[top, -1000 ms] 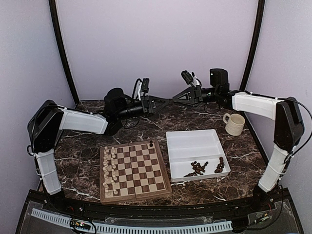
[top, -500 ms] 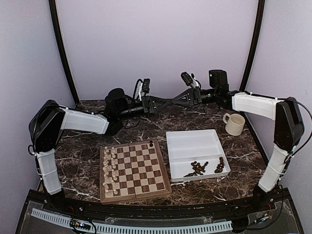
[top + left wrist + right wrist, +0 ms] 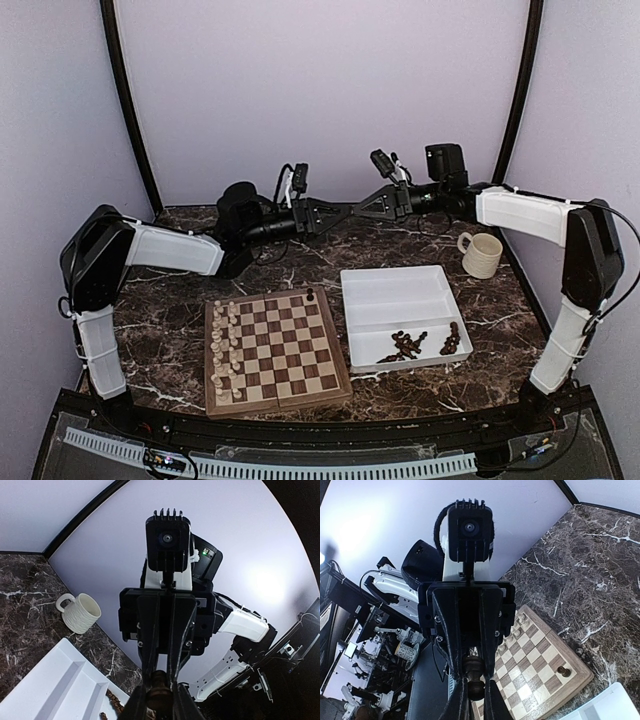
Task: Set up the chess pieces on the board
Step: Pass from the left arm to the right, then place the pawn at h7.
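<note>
Below the grippers and nearer to the arm bases, on the right gripper's side, a white tray [image 3: 390,295] lies on the marble table [image 3: 180,300]. A long divider splits the tray. A heap of dark pieces [image 3: 403,346] lies in the near compartment. A smaller cluster [image 3: 450,340] lies at the outer end of the same compartment. The far part of the tray holds nothing. Beyond the tray's outer far corner, under the right forearm, stands a ribbed cream mug [image 3: 481,254]; what is inside it cannot be seen.

The left gripper [image 3: 342,212] and the right gripper [image 3: 353,210] meet tip to tip in the air over the back of the table. Both have their jaws pinched nearly closed on one dark chess piece [image 3: 476,686]. It is a small turned wooden piece with a round knob. The right fingers clamp the knob end and the left fingers clamp the other end.

The board [image 3: 285,395] lies flat below the left gripper, nearer to the bases and just beside the tray. It has brown and cream squares inside a brown frame. Cream pieces [image 3: 225,345] stand in two files along the edge on the left arm's side. One dark piece [image 3: 310,295] stands alone on the far corner square closest to the tray.
</note>
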Available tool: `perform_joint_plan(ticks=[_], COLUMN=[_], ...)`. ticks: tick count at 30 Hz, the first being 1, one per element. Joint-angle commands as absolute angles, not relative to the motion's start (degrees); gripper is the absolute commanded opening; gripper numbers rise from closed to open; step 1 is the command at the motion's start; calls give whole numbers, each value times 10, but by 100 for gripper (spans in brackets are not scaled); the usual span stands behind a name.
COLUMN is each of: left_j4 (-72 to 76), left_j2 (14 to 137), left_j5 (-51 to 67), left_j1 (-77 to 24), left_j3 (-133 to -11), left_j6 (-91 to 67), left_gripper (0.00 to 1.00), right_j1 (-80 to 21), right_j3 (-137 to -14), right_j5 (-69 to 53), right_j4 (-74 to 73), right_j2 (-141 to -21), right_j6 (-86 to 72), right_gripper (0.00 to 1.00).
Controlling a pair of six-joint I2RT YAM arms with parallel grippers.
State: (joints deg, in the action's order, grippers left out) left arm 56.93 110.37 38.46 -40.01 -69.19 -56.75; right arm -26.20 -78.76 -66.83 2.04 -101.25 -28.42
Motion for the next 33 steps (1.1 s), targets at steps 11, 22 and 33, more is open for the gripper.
perform_joint_plan(ticks=[11, 22, 33], left_j4=[345, 81, 15], left_j2=[935, 744, 671], left_j5=[309, 80, 59], left_j1=[-362, -294, -265], left_j3=[-642, -590, -557], left_j6=[-402, -285, -283], left_gripper=[72, 77, 79], right_j1=[-321, -499, -687], right_j3=[-964, -1072, -1110], right_j5=[-415, -228, -90], right_j4=[-376, -584, -674], right_j2=[-1008, -1076, -1184], right_j6=[134, 359, 433], right_gripper=[5, 5, 2])
